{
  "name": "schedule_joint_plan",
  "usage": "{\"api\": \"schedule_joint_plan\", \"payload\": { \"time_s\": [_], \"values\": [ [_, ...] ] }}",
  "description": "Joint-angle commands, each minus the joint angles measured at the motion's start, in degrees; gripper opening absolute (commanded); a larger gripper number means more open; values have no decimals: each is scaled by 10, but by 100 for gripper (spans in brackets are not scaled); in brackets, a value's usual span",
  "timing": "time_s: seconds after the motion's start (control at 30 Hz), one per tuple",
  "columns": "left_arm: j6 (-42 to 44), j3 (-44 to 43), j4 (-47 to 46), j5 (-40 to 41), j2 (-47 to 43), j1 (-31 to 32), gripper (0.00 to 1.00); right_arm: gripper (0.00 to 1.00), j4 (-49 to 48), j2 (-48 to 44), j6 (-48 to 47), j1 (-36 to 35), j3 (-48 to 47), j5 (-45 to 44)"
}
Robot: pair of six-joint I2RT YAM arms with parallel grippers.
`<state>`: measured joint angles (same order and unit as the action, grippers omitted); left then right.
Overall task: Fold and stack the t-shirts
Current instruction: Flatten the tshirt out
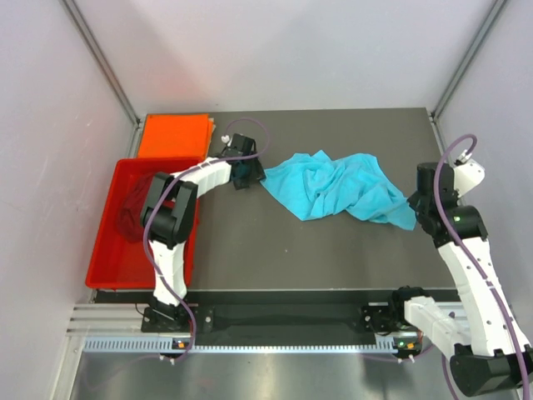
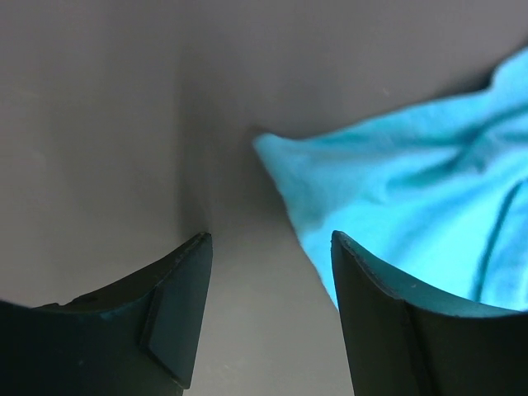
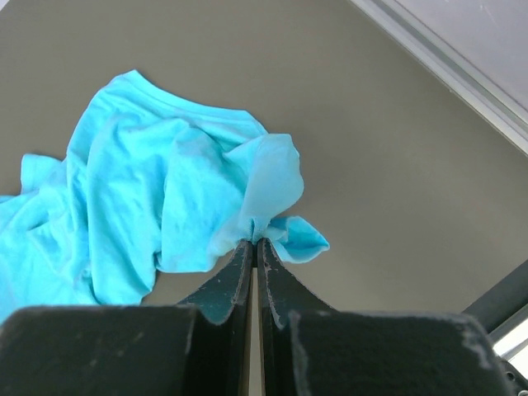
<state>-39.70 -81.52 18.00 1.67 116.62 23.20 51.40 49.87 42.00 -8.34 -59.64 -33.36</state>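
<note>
Turquoise shirt [image 1: 341, 187] lies crumpled on the tabletop [image 1: 275, 250]; right jaws pinch its right edge, left jaws stand spread just beside its left corner.

I see the turquoise tee [image 1: 337, 187] crumpled in a loose heap mid-table [image 1: 275, 250], spread L-to-R w/ lots of creases. Its left tip lies flat on the surface, and a bit of cloth at its right edge is pinched by the right gripper [image 3: 254, 242]. The orange tee [image 1: 173, 135] is folded flat into a neat rectangle at the far-left corner of the table, just behind the red tray [image 1: 104, 229], and the maroon tee [image 1: 133, 208] sits bunched up inside that tray, toward its far end.
</note>
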Motion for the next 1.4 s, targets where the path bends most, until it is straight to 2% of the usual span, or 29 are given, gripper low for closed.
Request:
{"api": "schedule_joint_plan", "payload": {
  "time_s": [0.0, 0.3, 0.47, 0.5, 0.53, 0.6, 0.63, 0.8, 0.93, 1.07, 1.37],
  "values": [
    [-5, -6, -16, 52, -9, -10, 64, 0, -25, -12, -1, 4, 6, 10],
    [-68, -4, -77, -2, 24, -23, 64, 0, -51, -6, -1, 5, 27, 40],
    [-108, -5, -100, -35, 41, -33, 56, 0, -60, -10, -1, 5, 42, 46],
    [-112, -7, -105, -46, 46, -34, 45, 0, -62, -8, -1, 4, 43, 45],
    [-116, -9, -105, -52, 46, -35, 23, 0, -63, -6, 0, 5, 43, 44],
    [-122, -24, -101, -70, 34, -36, 3, 0, -57, 10, 5, 9, 27, 37],
    [-122, -32, -97, -76, 24, -36, 0, 0, -53, 18, 11, 11, 14, 35],
    [-86, -95, -43, -53, -94, -36, 0, 0, -38, 66, 4, 38, -139, -2],
    [-30, -169, 43, 38, -176, -37, 0, 0, -17, 75, -29, 79, -274, -62],
    [-4, -204, 99, 84, -256, -46, 0, 0, 0, 55, -45, 130, -340, -110],
    [0, -247, 183, 98, -341, -54, 0, 0, -9, -14, -57, 135, -381, -87]
  ]
}}
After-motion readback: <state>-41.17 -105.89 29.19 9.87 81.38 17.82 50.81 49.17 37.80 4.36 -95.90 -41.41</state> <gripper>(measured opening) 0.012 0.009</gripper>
